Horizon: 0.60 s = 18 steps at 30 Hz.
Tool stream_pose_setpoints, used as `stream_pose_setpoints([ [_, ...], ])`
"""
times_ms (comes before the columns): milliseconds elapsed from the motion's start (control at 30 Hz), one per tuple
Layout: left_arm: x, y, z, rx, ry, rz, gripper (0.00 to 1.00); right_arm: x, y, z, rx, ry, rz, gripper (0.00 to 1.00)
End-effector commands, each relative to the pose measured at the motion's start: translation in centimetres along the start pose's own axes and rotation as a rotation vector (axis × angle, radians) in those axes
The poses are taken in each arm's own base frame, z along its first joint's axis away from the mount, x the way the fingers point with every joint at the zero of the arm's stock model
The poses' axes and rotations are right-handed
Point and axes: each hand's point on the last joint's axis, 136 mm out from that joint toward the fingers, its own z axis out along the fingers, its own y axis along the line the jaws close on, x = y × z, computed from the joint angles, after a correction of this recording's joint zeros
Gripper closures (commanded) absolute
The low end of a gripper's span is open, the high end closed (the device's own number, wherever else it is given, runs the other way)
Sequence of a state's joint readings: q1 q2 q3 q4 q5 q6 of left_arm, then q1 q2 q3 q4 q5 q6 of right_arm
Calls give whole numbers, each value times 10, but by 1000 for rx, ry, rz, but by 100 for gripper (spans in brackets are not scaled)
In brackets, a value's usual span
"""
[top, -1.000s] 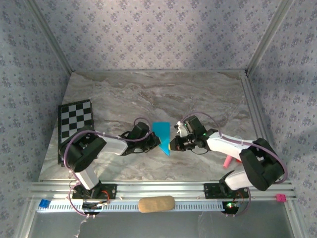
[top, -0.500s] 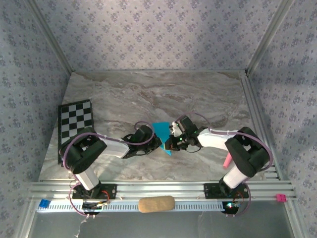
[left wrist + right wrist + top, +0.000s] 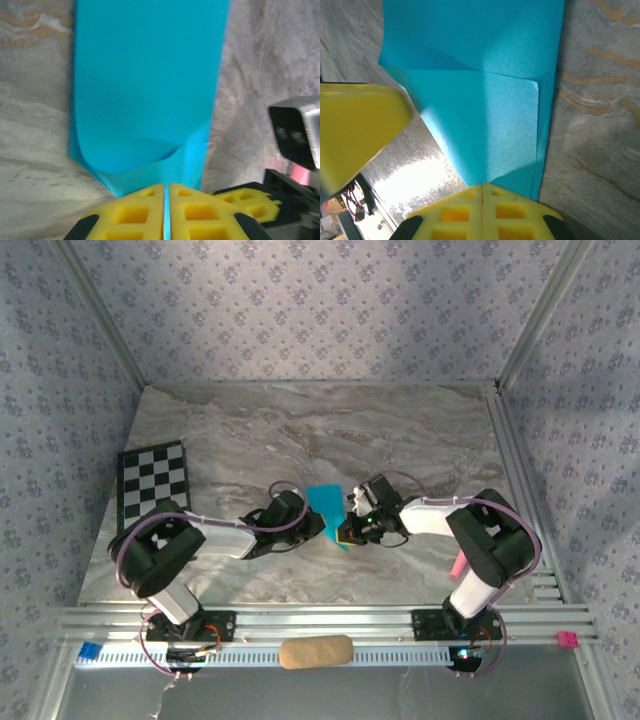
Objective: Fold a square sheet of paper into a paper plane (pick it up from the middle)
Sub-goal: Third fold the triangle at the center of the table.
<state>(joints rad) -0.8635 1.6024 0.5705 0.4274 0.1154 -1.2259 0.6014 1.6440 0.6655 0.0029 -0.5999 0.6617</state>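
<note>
the grey marbled surface carries three things. a black-and-white checkered board lies flat at its left edge. a creased turquoise paper lies near the middle, its point toward the near edge. a pink stick lies toward the right side, partly hidden.

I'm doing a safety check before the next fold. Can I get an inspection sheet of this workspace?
Surface: marble-look table, no spills seen.
Job's things: turquoise sheet of paper, partly folded, mid-table between the grippers.
Clutter: checkered board at left; pink stick by the right arm; tan block on the front rail.
Grippers: left gripper fingers slightly open around the sheet's edge; right gripper fingers shut at its corner, grip unclear.
Cables: purple cables loop over both wrists.
Surroundings: patterned walls; aluminium frame.
</note>
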Motion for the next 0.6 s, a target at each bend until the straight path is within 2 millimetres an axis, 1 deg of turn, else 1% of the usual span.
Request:
stream_pose_setpoints([
  [0,-3,-10,-9,3,6,88,88,15,-24,3,70,58,47,100],
  [100,5,-13,-6,14,54,104,92,13,-23,3,69,58,50,100],
  [167,10,-16,-1,24,91,110,92,13,-23,3,70,58,53,100],
  [200,12,-17,2,29,105,114,93,12,-23,3,70,59,25,100],
  [267,15,-16,9,23,133,122,94,12,-24,3,71,58,21,100],
  [367,14,-7,17,-8,139,111,94,12,-26,3,78,58,24,100],
  [433,11,6,20,-43,128,87,94,13,-28,2,87,60,22,100],
  [567,-1,26,18,-80,100,57,94,16,-34,2,106,67,28,100],
])
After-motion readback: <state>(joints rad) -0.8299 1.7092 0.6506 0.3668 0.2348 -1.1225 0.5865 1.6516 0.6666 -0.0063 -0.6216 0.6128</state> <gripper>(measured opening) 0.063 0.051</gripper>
